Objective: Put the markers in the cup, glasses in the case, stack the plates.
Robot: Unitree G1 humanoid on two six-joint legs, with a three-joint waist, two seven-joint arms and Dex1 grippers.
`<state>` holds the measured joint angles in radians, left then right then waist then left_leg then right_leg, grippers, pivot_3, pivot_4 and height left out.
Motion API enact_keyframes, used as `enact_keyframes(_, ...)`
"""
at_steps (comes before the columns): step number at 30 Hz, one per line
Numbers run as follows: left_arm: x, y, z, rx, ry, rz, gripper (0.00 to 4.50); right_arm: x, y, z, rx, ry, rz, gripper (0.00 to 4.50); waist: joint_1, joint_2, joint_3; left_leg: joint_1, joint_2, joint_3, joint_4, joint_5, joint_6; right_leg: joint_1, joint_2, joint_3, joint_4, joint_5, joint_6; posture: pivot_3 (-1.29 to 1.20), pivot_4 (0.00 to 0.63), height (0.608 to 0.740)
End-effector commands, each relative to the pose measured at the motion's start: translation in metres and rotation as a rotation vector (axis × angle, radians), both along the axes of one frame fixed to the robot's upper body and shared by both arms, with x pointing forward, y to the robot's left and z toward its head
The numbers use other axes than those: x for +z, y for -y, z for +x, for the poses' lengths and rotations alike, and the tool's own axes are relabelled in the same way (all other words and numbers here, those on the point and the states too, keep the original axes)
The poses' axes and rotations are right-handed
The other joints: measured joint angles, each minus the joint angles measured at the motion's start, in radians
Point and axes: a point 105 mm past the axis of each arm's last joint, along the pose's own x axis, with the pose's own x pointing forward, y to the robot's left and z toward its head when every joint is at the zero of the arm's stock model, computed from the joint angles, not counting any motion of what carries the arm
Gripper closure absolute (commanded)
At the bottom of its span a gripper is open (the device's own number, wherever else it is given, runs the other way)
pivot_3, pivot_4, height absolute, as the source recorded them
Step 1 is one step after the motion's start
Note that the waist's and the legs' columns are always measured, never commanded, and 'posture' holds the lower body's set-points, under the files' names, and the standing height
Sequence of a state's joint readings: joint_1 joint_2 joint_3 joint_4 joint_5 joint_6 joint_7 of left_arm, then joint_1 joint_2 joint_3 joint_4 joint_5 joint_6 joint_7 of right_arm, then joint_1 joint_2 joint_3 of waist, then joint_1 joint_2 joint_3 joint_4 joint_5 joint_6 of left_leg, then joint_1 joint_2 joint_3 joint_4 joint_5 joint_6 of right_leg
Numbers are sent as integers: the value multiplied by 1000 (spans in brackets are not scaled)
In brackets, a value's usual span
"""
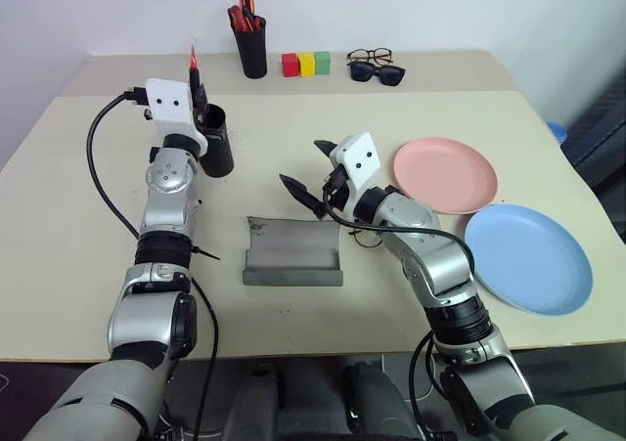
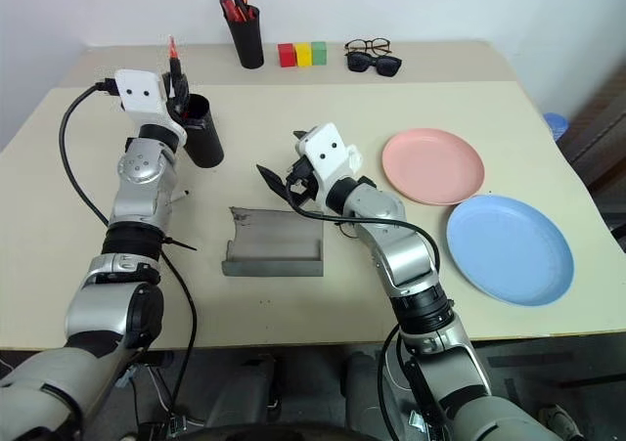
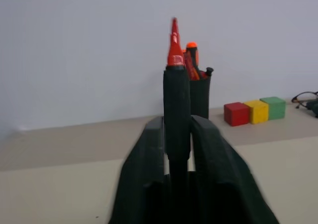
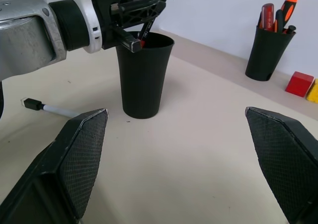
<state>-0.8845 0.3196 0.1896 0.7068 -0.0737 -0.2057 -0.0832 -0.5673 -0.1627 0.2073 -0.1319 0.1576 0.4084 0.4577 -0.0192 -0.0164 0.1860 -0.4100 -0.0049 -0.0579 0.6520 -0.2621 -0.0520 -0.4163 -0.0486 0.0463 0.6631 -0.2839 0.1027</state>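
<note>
Red marker (image 3: 176, 114) upright between the jaws of the left gripper (image 1: 199, 97), tip up, poised right at the rim of the cup (image 4: 143, 75), black tapered, standing on the bench (image 1: 88, 226). Held vertical, presumably to drop lengthwise into the cup mouth. Jaws flank the black mid-section closely; cannot tell whether pinching or already loosening.

White marker (image 4: 49, 108) with black cap flat on the bench just beside the cup, apart from both grippers, not yet collected.

Grey case (image 1: 291, 252) lying open in the middle of the bench, hinged lid back, ready to receive. Wire-framed glasses (image 1: 364, 234) on the bench just past the case's right end, partly hidden under the right forearm. Right gripper (image 1: 311, 173) raised above the case's far edge, jaws spread wide, empty, aimed toward the cup.

Pink plate (image 1: 445, 174) and blue plate (image 1: 528, 257) side by side on the right, nearly touching, unstacked.

Pen pot (image 1: 251, 45), coloured blocks (image 1: 306, 64) and spare glasses (image 1: 375, 66) along the far edge, well apart.
</note>
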Motion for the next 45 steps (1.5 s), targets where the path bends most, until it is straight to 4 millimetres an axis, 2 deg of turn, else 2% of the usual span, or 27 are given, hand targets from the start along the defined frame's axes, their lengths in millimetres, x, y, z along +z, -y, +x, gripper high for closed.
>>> enact_keyframes(1,14,-4,-6,5,63,-20,1680,18,-5,-5,26,62,28,0,-1,0,0,0,0,0,0,0,0,0,0,0,0,0,0,0,150,740)
enact_keyframes(2,16,-6,-7,-4,73,-51,1291,18,-6,-6,30,62,27,0,0,0,0,0,0,0,0,0,0,0,0,0,0,0,0,0,150,740)
enact_keyframes(6,35,-26,-27,-13,161,-145,1291,18,-9,-8,42,66,28,0,-2,0,0,0,0,0,0,0,0,-1,0,0,1,0,0,0,150,740)
enact_keyframes(10,53,-62,-54,-2,196,-156,1291,20,-8,-7,42,68,31,0,-12,0,0,0,1,0,-1,0,-1,-3,0,1,2,0,0,0,150,740)
enact_keyframes(13,57,-77,-73,-90,114,-80,408,20,-7,-8,47,70,33,0,-24,0,0,0,1,0,-1,1,-1,-3,0,1,2,0,0,0,150,740)
enact_keyframes(14,46,-76,-81,-166,-2,-15,60,21,-7,-9,58,73,35,0,-26,0,0,0,1,0,-1,1,-1,-3,0,1,2,0,0,0,150,740)
enact_keyframes(16,22,-73,-94,-264,-215,90,60,23,-8,-14,91,80,37,0,-34,0,0,0,1,0,-2,1,-1,-3,0,2,2,0,0,0,150,740)
enact_keyframes(18,-10,-83,-99,-254,-456,193,60,26,-10,-22,147,90,34,0,-33,1,0,1,1,0,-3,1,-1,-3,0,2,2,0,-1,0,150,740)
enact_keyframes(20,-28,-88,-103,-249,-610,255,60,27,-11,-26,176,96,31,0,-25,1,0,1,1,-1,-3,1,-1,-2,1,1,2,0,-1,0,150,740)
enact_keyframes(23,-55,-79,-105,-318,-822,282,60,29,-9,-29,191,103,30,0,-20,0,0,2,1,-1,-1,1,-1,2,1,-1,2,0,-1,0,150,740)
enact_keyframes(25,-71,-79,-102,-302,-940,326,60,29,-9,-29,190,106,29,0,-17,0,0,3,1,-1,-1,1,-1,4,2,-2,1,-1,-1,0,150,740)
enact_keyframes(29,-82,-73,-90,-335,-1009,308,60,29,-10,-29,189,108,30,0,-25,0,0,2,1,0,-2,1,-1,3,2,-1,1,-1,-1,0,150,740)
enact_keyframes(32,-98,-81,-79,-285,-1085,330,899,27,-12,-33,191,108,32,0,-27,0,0,2,1,0,-2,1,-1,2,3,-1,2,-1,-1,0,150,740)
enact_keyframes(33,-100,-81,-78,-291,-1101,336,1318,27,-12,-33,191,108,32,0,-29,0,0,2,1,0,-2,1,-1,1,3,-1,2,-1,-1,0,150,740)
enact_keyframes(39,-113,-79,-79,-340,-1156,334,4429,27,-11,-34,177,109,37,0,-26,0,0,2,1,0,-2,1,-1,-1,2,1,3,-1,-1,0,150,740)
enact_keyframes(42,-109,-76,-78,-364,-1122,325,4429,26,-10,-33,173,107,34,0,-26,0,0,2,1,0,-1,1,-1,0,2,1,3,-1,-1,0,150,740)
enact_keyframes(45,-95,-62,-76,-428,-1030,340,4429,25,-9,-33,174,103,27,0,-25,0,0,2,2,-1,-1,1,-1,-1,2,1,3,-1,-1,0,150,740)
